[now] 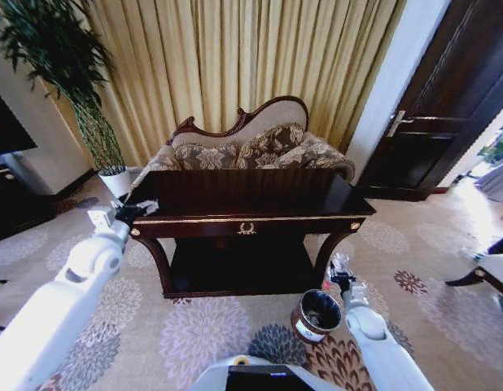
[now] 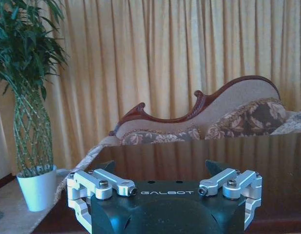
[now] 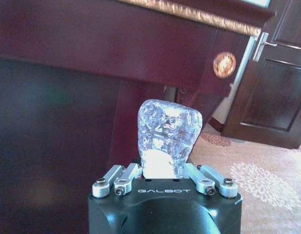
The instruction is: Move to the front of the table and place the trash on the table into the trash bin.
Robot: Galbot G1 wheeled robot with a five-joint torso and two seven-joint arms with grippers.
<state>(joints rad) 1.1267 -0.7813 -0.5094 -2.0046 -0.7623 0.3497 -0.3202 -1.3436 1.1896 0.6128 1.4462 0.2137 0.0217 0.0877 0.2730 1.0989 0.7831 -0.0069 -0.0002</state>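
While its label and cap are lying hidden, the clear plastic bottle (image 3: pixel 168 136) is sitting clamped in the right gripper (image 3: pixel 165 171) near the trash bin (image 1: pixel 316 314); the left gripper (image 2: pixel 167 181) is hovering spread wide over the table (image 1: pixel 260 195) corner.

The table (image 1: pixel 251 199), long, dark and glossy, with gold trim and a gold centre emblem, stands across the middle of the head view on the patterned carpet (image 1: pixel 194 326); its curved legs frame a lower shelf (image 1: pixel 235 269); the trash bin (image 1: pixel 317 316) sits on the carpet at lower right of centre, just before the table's right-hand leg; a white plant pot (image 1: pixel 115 182) rests on the floor at mid left.
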